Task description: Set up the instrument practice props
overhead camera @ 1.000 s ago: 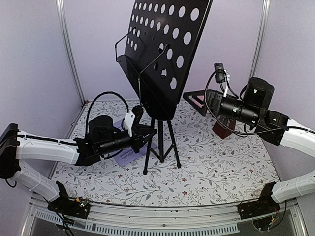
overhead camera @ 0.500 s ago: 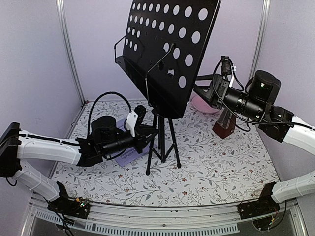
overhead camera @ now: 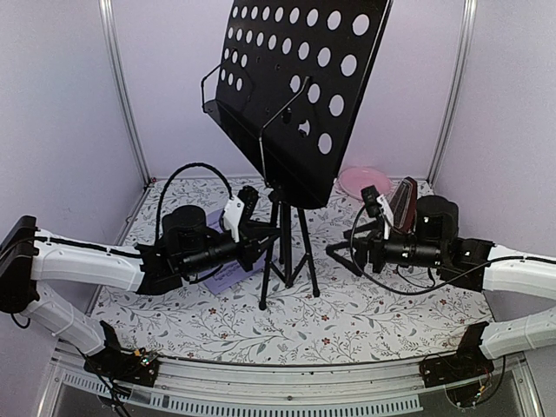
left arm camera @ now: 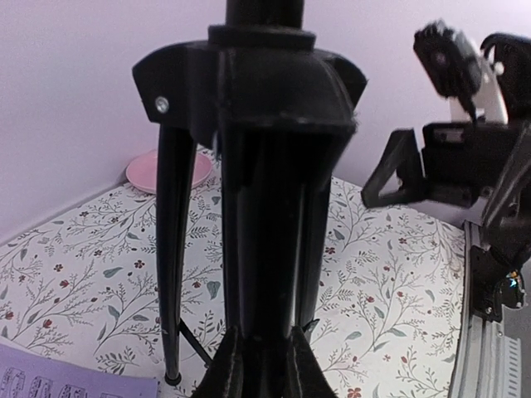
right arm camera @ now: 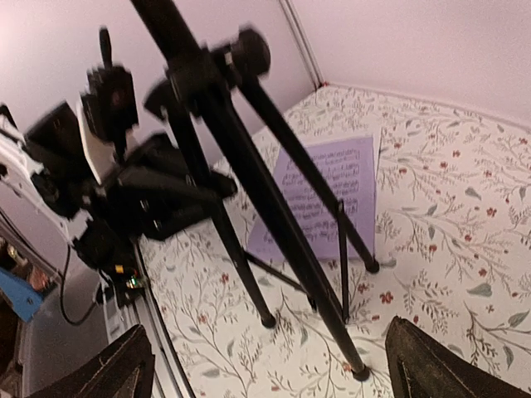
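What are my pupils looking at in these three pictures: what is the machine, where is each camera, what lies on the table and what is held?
The machine is two robot arms bolted at the near edge of a table, each ending in a two-finger gripper. The wide picture comes from a camera above and behind the arms. The other two come from a camera on each wrist.

A black music stand stands mid-table. The left gripper is shut on it low down, by the legs. The right gripper is open, holds nothing and points towards the legs.

Sheet music lies flat beside the stand. A metronome and a pink plate sit at the back right.
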